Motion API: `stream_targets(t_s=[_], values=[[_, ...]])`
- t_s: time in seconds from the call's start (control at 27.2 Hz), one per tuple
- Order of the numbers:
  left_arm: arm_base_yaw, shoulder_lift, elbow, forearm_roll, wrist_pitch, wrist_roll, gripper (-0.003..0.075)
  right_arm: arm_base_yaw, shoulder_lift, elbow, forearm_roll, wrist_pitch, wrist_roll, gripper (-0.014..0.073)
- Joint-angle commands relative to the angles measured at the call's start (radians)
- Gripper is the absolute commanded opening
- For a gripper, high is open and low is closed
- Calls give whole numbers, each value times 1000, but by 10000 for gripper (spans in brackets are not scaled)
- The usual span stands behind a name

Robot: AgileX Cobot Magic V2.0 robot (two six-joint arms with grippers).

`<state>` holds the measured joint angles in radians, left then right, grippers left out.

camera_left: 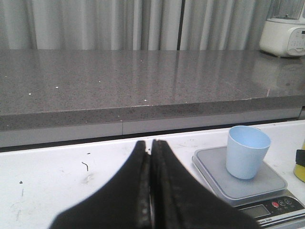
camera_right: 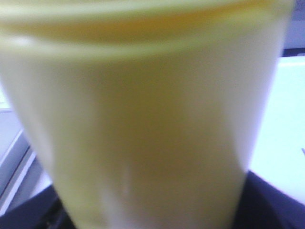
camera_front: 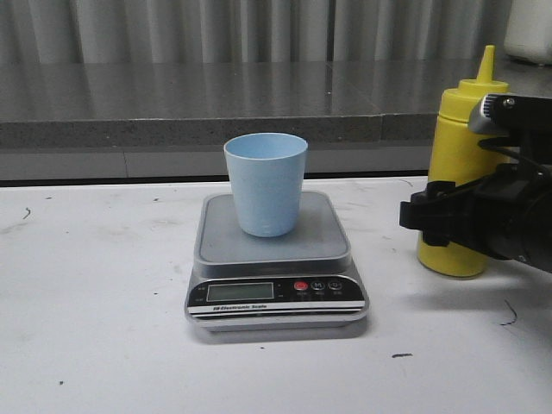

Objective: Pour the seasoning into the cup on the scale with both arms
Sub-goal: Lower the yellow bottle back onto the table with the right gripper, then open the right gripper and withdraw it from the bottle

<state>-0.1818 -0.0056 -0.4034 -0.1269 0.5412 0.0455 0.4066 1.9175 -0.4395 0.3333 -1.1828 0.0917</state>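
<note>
Seasoning bottle (camera_front: 455, 172) stands right of the scale (camera_front: 274, 259), the right gripper (camera_front: 440, 220) around its body; grip unclear. Cup (camera_front: 266, 183) sits on the platform.

Left wrist: left gripper (camera_left: 151, 157) pressed together, empty.

Right wrist: blurred yellow bottle fills the view.

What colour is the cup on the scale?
Pale blue; the cup shows best in the front view.
</note>
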Motion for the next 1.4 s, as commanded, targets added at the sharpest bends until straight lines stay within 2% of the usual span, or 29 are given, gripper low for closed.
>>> stream_targets(t_s=[0.0,0.07,0.18,0.55,0.84,0.92,1.07,1.18,1.25,1.36], values=[[3,6,-24,-15,-84,-8,-20,-2,-29,-15,-40,-103,3,531],[3,6,-24,-15,-84,-8,-20,-2,-29,-14,-39,-103,3,587],[3,6,-24,-15,-84,-8,-20,-2,-29,-3,-39,-103,3,613],[3,6,-24,-15,-84,-8,-20,-2,-67,129,-125,-104,3,613],[3,6,-24,-15,-84,-8,-20,-2,-120,226,-128,-104,7,596],[3,6,-24,-15,-84,-8,-20,-2,-126,236,-128,-104,7,521],[3,6,-24,-15,-84,-8,-20,-2,-152,256,-148,-104,7,195],[3,6,-24,-15,-84,-8,-20,-2,-192,284,-171,-104,7,8],[3,6,-24,-15,-84,-8,-20,-2,-235,304,-173,-104,1,-64],[3,6,-24,-15,-84,-8,-20,-2,-330,330,-171,-101,-47,-62]])
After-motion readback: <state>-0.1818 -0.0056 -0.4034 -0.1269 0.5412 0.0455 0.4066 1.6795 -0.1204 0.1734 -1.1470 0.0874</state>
